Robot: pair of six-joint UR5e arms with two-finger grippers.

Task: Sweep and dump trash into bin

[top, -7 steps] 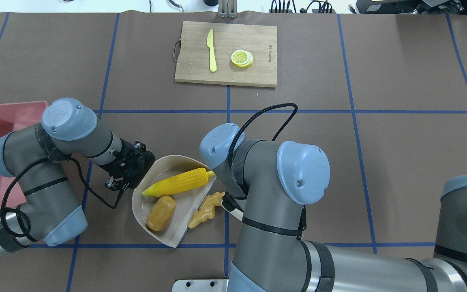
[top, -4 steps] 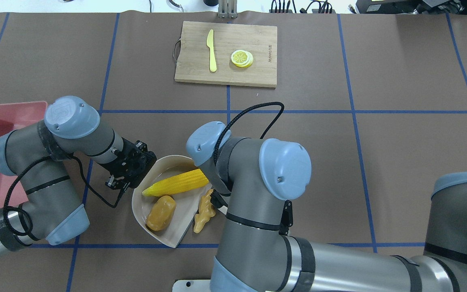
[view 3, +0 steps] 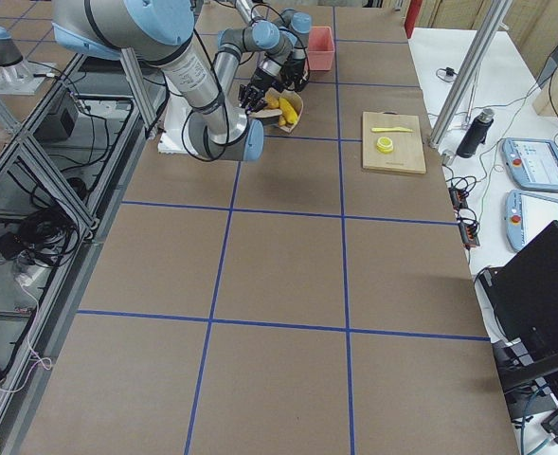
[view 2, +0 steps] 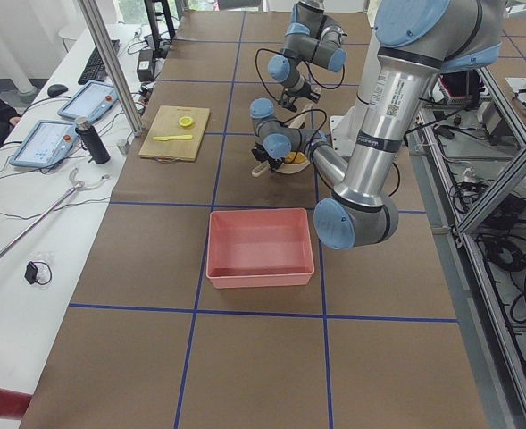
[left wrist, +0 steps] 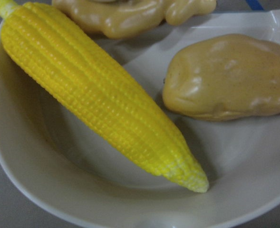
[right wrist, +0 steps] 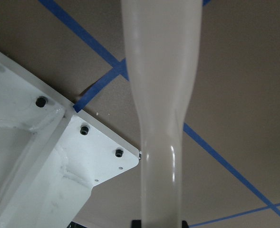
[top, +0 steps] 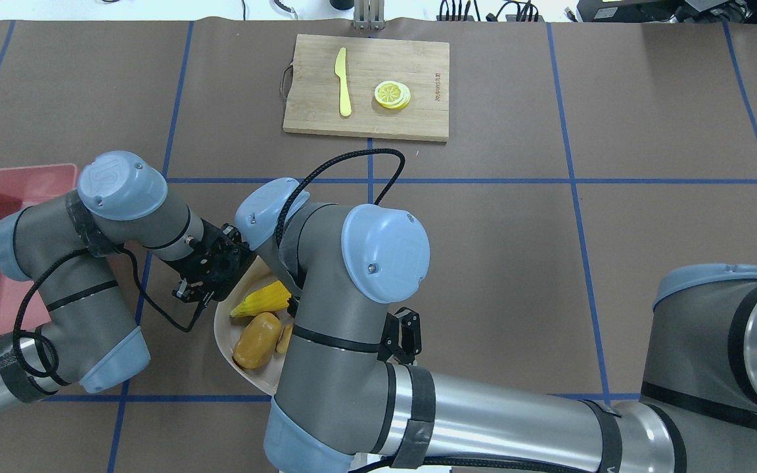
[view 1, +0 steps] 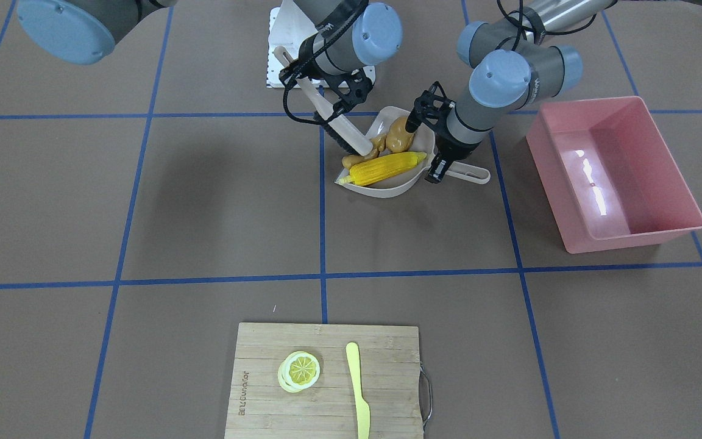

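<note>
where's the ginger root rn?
Front-facing view, upper centre: the ginger root lies at the open mouth of the dustpan, right beside the brush on its view-left, with the corn cob and potato on its other side.

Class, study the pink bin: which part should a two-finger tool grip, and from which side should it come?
Probably the long wall of the bin that faces the dustpan, just under the flared rim. Come straight down from above, straddling that wall: the top is open, the walls are thin and near upright, and the tub looks too wide to span.
</note>
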